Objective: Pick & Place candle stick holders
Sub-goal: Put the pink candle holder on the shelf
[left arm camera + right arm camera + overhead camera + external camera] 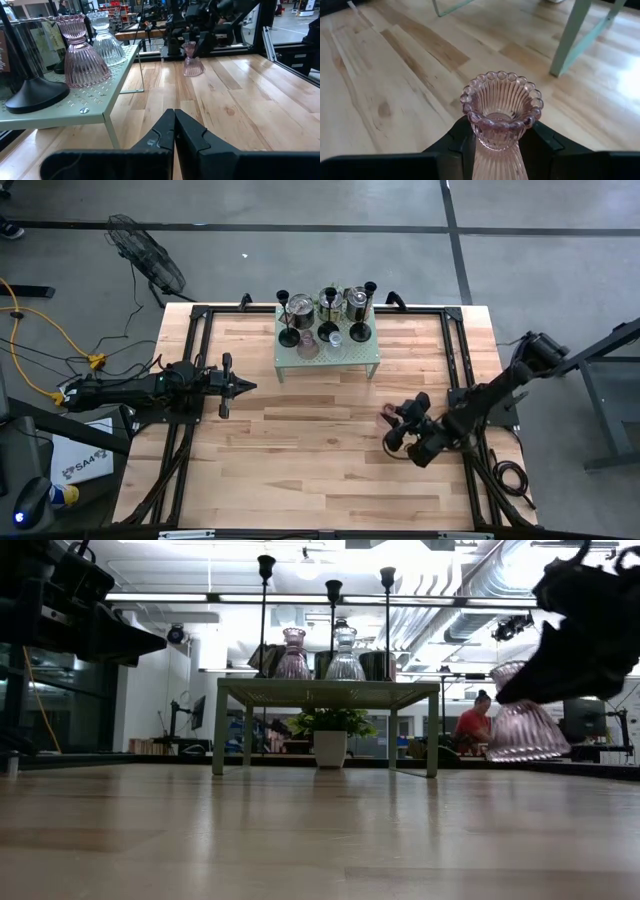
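Note:
My right gripper (392, 427) hangs over the table's right middle, shut on a pink ribbed glass candle stick holder (502, 107), which also shows in the low view as the holder (523, 728). At the far middle stands a pale green rack (352, 358). On it are black slim-stemmed holders (288, 335), silver cups (300, 307), a pink glass holder (80, 55) and a clear one (105, 42). My left gripper (245, 387) waits shut at the table's left, pointing level toward the right. My right gripper pinches the pink holder's narrow neck (496, 146), just below its beaded cup, between its two fingers (546, 144). The fingers slant down from the table's right side. The holder is lifted clear of the table and tilted, its flared base (525, 745) hanging below the fingers.
A black frame rail (452, 350) runs along the table's edges. A potted plant (330, 730) shows beyond the rack's legs. A person in red (472, 725) sits in the room behind. Bare wood (300, 450) lies across the near half of the table.

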`<state>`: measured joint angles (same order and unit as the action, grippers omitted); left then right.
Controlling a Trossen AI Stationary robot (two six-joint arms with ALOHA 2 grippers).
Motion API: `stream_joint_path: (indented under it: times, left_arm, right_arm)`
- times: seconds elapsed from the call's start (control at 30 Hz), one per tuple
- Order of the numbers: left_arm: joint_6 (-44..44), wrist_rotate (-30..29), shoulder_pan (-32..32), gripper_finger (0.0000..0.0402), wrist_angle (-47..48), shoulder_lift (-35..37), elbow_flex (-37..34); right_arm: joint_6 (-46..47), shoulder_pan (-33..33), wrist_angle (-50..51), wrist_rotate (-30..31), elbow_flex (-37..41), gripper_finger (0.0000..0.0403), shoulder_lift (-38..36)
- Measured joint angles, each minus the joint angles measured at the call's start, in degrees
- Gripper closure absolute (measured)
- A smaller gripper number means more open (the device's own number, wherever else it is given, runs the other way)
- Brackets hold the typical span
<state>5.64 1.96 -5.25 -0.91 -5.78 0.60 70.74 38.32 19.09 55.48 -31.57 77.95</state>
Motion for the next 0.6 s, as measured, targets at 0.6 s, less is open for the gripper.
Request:
stream_joint_path:
  times: [0.6]
  left_arm:
    - [-0.01,0.0,0.01,0.0402,0.0,0.02,0.0]
  right_arm:
    - [-27.73,-10.67,-15.21,-4.24,0.0,0.0293,-8.9]
